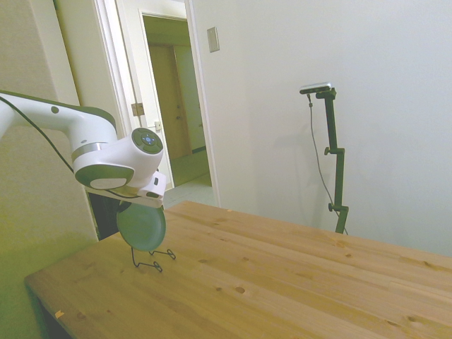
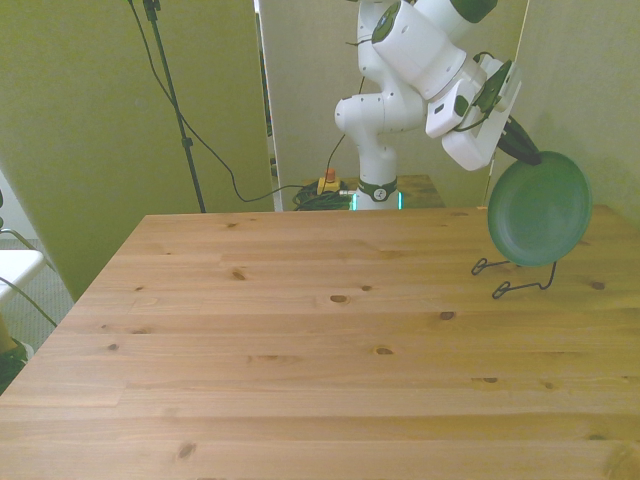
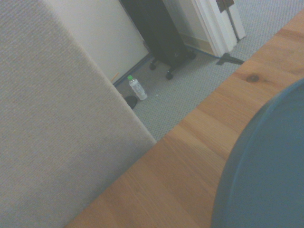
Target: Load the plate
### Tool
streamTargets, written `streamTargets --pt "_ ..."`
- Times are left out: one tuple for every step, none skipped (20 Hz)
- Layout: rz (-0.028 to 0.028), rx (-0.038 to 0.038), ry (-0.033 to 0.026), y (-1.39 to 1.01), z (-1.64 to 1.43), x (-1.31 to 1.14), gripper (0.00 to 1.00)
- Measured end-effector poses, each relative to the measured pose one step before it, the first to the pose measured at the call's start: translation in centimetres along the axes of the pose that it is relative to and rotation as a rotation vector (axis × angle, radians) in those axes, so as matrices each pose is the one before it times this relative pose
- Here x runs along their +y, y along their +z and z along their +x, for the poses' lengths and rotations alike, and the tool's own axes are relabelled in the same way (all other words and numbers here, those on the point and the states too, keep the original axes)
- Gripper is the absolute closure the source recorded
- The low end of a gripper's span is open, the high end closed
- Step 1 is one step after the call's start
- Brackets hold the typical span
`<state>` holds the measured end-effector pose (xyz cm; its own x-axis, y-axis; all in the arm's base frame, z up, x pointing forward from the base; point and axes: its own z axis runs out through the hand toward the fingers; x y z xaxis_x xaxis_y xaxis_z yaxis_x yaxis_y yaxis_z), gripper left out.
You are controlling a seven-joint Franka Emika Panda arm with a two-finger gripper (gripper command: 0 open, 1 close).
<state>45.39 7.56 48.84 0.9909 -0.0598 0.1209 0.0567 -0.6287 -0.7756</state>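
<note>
Gripper [image 2: 522, 146]: its dark fingers pinch the plate's upper rim, just above the rack.
Plate [image 2: 539, 209]: grey-green, held on edge, its lower rim just above the rack's base wires.
Rack [image 2: 517, 279]: thin black wire, near the table's corner.
Table [image 2: 300, 340]: wooden.
Bottle [image 3: 137, 88]: on the floor below the table.

Thing: a round, shallow, matte grey-green plate [image 2: 540, 209] with a low raised rim
Pose: held on edge, nearly upright, its face turned toward the front camera; leans slightly in the side view [image 1: 141, 227]
Place: near the table's corner at the front view's right; its lower edge hangs just above thin black wires
Wrist view: a blurred grey-green curve [image 3: 266, 171] over wood
</note>
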Motion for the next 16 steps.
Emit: streamTargets --pt "0.00961 -0.00575 -0.00483 0.303 0.033 0.128 1.0" --pt "0.00708 -0.00715 -0.0034 0.337 0.003 0.088 1.0" --pt "0.00422 -0.00754 -0.00353 0.321 0.002 0.073 1.0" --pt "0.00565 -0.00834 -0.00361 0.379 -0.011 0.057 1.0" --pt "0.00514 -0.0061 -0.00025 0.415 0.016 0.047 1.0" --pt "0.00238 -0.00632 0.0004 0.395 0.024 0.106 1.0" --pt "0.00325 -0.00498 0.00053 0.359 0.037 0.122 1.0" --pt "0.00501 -0.00319 0.00134 0.336 0.034 0.139 1.0" --pt "0.00281 -0.0029 0.00221 0.302 0.018 0.225 1.0" --pt "0.00494 -0.00024 0.00107 0.278 -0.022 0.259 1.0" --pt "0.00418 0.00243 0.00094 0.212 -0.049 0.274 1.0" --pt "0.00203 0.00258 0.00075 0.154 -0.097 0.262 1.0" --pt "0.00245 0.00087 0.00054 0.108 -0.107 0.2 1.0" --pt "0.00091 0.00025 0.00142 0.092 -0.115 0.218 1.0" --pt "-0.0003 -0.00068 0.00113 0.083 -0.121 0.235 1.0" --pt "-0.00081 -0.00015 0.00124 0.046 -0.097 0.231 1.0"
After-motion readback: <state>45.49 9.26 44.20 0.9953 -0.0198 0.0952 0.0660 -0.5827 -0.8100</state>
